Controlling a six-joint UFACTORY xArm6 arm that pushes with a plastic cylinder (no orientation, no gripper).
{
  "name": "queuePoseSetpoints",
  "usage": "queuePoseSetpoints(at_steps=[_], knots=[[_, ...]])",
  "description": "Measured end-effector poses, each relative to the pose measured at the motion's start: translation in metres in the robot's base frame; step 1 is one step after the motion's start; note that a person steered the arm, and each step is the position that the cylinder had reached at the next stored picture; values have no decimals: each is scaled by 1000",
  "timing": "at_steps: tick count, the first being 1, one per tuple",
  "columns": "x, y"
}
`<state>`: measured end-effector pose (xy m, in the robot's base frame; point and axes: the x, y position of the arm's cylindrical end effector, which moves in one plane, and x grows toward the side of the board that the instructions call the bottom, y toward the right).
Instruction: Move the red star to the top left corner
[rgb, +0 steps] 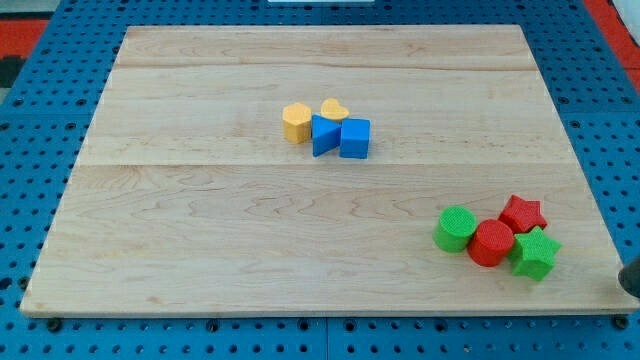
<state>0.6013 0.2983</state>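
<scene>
The red star (522, 214) lies near the board's lower right, at the view's right. It touches a red cylinder (491, 243) below and to its left and a green star (535, 253) just below it. A green cylinder (456, 228) sits to the left of the red cylinder. A dark shape at the view's right edge is my tip (628, 286), off the wooden board (200, 200), to the right of the green star and apart from it.
Near the board's middle top, a yellow hexagon (296, 122), a yellow heart (334, 109), a blue triangle (323, 135) and a blue cube (355, 138) stand clustered together. A blue pegboard surface (30, 330) surrounds the board.
</scene>
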Motion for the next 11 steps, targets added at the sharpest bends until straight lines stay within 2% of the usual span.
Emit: queuePoseSetpoints(at_steps=[2,3,4,5,6,8,11], knots=[[0,5],[-5,25],[-41,-1],[-58,-29],[-60,-72],[-125,-192],[-145,-326]])
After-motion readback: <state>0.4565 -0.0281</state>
